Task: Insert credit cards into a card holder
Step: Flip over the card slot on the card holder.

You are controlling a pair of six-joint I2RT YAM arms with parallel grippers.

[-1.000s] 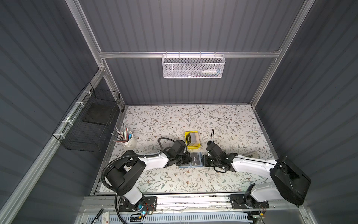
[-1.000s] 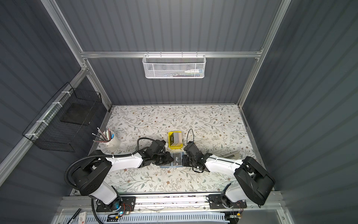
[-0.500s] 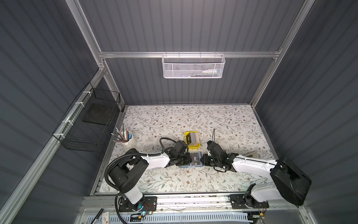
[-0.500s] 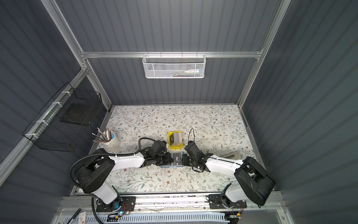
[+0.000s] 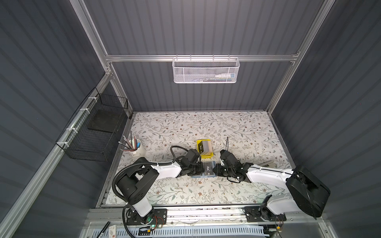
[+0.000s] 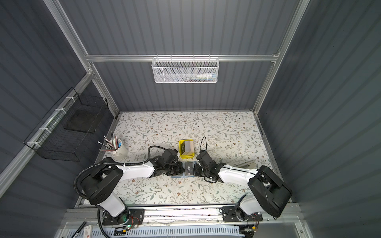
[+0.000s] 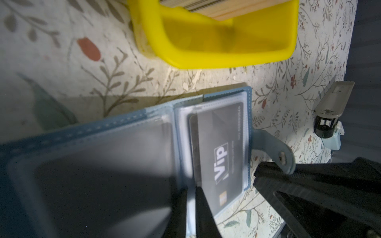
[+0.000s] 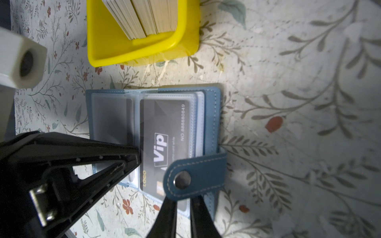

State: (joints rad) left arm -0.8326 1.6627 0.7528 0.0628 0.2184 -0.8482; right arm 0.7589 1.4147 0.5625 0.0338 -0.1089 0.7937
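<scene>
As the left end effector pinches it, the blue card holder [image 8: 210,115] lies open.

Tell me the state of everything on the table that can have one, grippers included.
Blue leather-like card holder: open, lying flat.
Blue snap tab strap: unfastened, sticking out.
Black rectangular VIP card: inside a clear plastic sleeve.
Yellow plastic tray: holds a card stack on edge.
Left gripper: shut on the sleeve's edge.
Right gripper: part open at the holder's edge.
</scene>
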